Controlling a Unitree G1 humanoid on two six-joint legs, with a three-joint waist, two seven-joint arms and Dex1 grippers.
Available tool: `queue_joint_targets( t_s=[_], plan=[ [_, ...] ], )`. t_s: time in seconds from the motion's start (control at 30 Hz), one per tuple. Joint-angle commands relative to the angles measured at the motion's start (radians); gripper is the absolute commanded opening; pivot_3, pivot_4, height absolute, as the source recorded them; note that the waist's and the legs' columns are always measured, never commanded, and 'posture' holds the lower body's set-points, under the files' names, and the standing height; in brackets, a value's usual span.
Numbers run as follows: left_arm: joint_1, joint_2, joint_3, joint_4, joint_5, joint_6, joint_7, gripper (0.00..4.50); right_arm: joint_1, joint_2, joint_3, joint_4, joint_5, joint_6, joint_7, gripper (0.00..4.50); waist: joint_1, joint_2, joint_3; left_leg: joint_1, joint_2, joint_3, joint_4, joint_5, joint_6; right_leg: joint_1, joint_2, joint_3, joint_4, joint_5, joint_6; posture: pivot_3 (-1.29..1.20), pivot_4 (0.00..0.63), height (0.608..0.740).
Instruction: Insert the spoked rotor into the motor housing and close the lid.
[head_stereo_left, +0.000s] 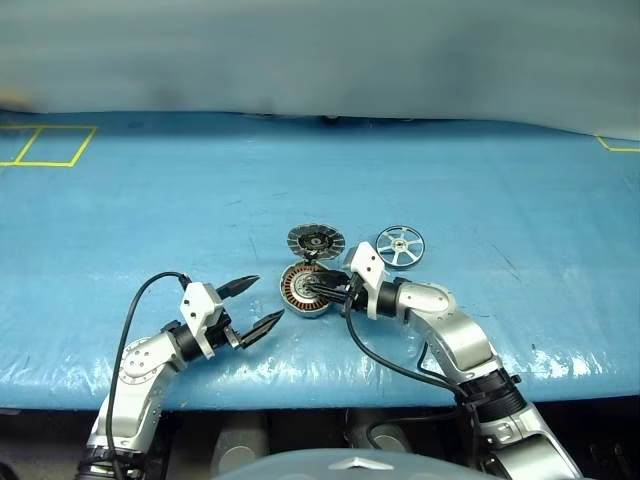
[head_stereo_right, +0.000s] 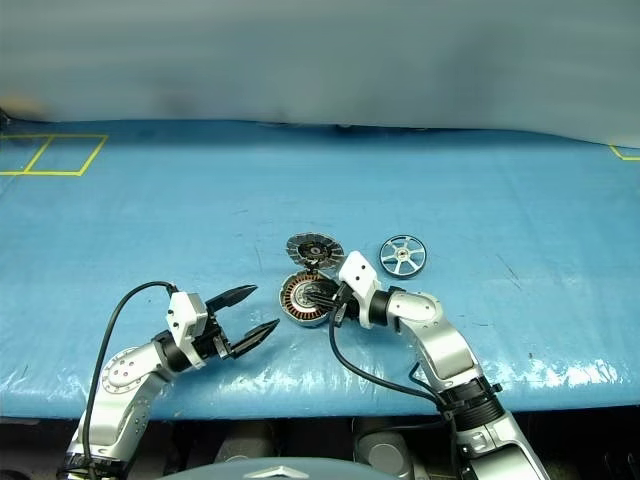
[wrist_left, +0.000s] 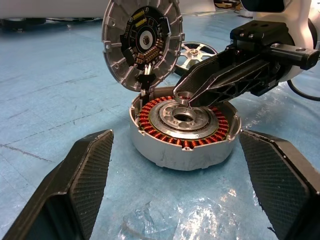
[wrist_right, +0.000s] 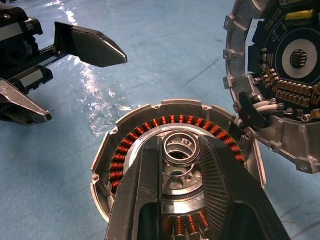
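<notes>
The motor housing (head_stereo_left: 303, 291) lies flat on the blue table, its copper windings (wrist_left: 150, 119) ringing a silvery centre. Its lid (head_stereo_left: 315, 240) stands swung open behind it, its segmented inside with a dark centre (wrist_left: 142, 37) facing out. The spoked rotor (head_stereo_left: 400, 246) lies loose on the table to the right of the lid. My right gripper (wrist_right: 180, 150) reaches over the housing's centre, its fingertips shut on a small metal ring (wrist_left: 182, 97). To the housing's left my left gripper (head_stereo_left: 267, 300) stands open and apart from it, its fingers (wrist_left: 85, 185) empty.
The blue sheet (head_stereo_left: 150, 200) covers the whole table; its front edge (head_stereo_left: 300, 395) runs close under both arms. Yellow tape squares (head_stereo_left: 45, 145) mark the far left, and another yellow mark (head_stereo_left: 615, 145) the far right. Black cables (head_stereo_left: 385, 355) trail from both wrists.
</notes>
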Motion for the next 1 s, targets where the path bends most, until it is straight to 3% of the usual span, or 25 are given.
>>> queue_joint_targets(
  t_s=[0.03, 1.0],
  plan=[
    [-0.008, 0.003, 0.001, 0.002, 0.001, -0.023, -0.009, 4.26, -0.008, 0.006, 0.002, -0.01, 0.002, -0.022, 0.006, 0.69, 0.0, 0.0, 0.0, 0.0, 0.0, 0.0, 0.0, 0.0, 0.0, 0.0, 0.0, 0.0, 0.0, 0.0, 0.0, 0.0, 0.15, 0.74],
    [-0.022, 0.002, 0.002, 0.024, 0.028, -0.045, 0.003, 4.26, -0.011, 0.007, 0.012, 0.026, -0.018, -0.049, 0.021, 0.69, 0.0, 0.0, 0.0, 0.0, 0.0, 0.0, -0.001, 0.0, 0.0, 0.0, 0.0, 0.0, -0.001, 0.0, 0.0, 0.0, 0.15, 0.74]
  ],
)
